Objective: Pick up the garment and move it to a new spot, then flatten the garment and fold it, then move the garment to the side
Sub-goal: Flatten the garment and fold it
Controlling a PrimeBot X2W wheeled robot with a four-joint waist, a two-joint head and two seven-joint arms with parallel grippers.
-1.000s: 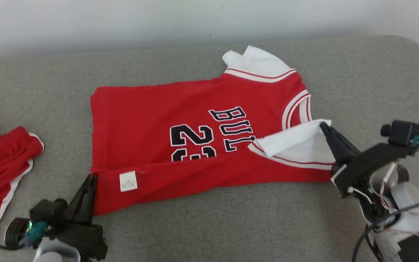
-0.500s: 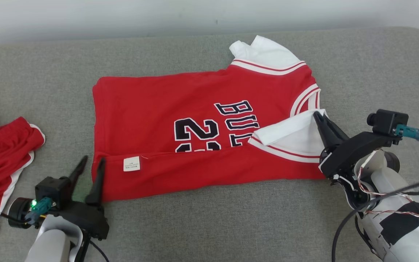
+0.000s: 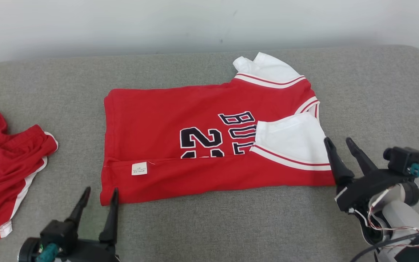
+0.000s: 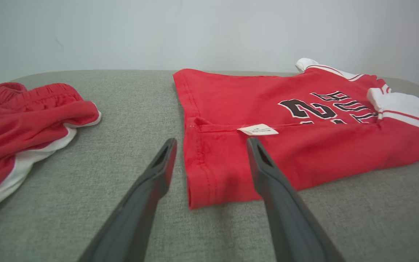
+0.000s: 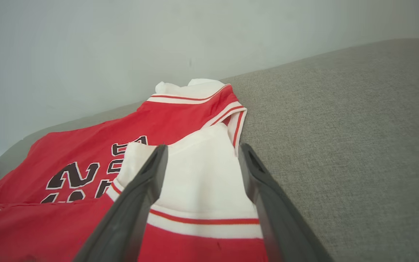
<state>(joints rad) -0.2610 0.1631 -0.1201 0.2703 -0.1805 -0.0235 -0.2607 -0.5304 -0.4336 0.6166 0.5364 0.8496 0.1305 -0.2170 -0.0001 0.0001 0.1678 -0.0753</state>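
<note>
Where the grey padded surface runs out at the left, a crumpled red garment with white trim is noted, well apart from the jersey. The left gripper is found next, with its fingers spread wide and nothing held. It is placed just beside the jersey's near hem corner. In the left wrist view that corner is framed between the two fingers; whether cloth is touched cannot be told. The jersey is laid flat at mid-surface, hem to the left and collar to the right. Its near long edge is folded over the front, so that a white label is exposed and the black number is partly covered. A white sleeve is folded across the lettering at the right. The right gripper is recorded just beside that sleeve's outer edge, fingers set wide apart and empty.
</note>
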